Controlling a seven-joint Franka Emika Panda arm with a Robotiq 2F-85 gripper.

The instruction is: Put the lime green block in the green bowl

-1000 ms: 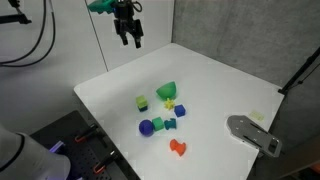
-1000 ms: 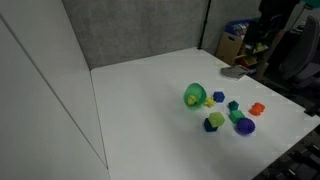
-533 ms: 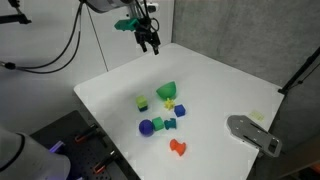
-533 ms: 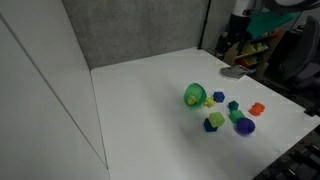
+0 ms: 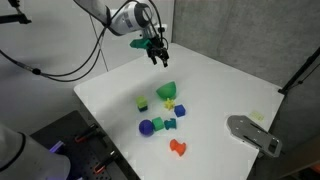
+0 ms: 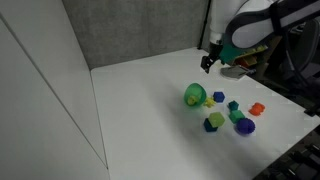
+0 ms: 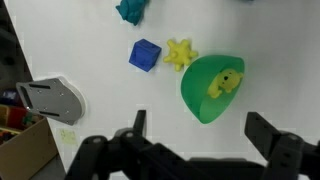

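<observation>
The lime green block sits on a dark blue block at the edge of the toy cluster; it also shows in an exterior view. It is out of the wrist view. The green bowl lies tipped on its side beside the cluster, seen in both exterior views and in the wrist view, where a small yellow piece shows at its mouth. My gripper hangs open and empty in the air behind the bowl. In the wrist view the gripper has its fingers spread wide.
Near the bowl lie a yellow star, a blue block, a dark blue ball, a dark green block and an orange piece. A grey flat object lies near the table's edge. A wall panel stands behind the table.
My gripper has come down and moved across from the table's back edge toward the bowl and toys. The toys have not moved.
</observation>
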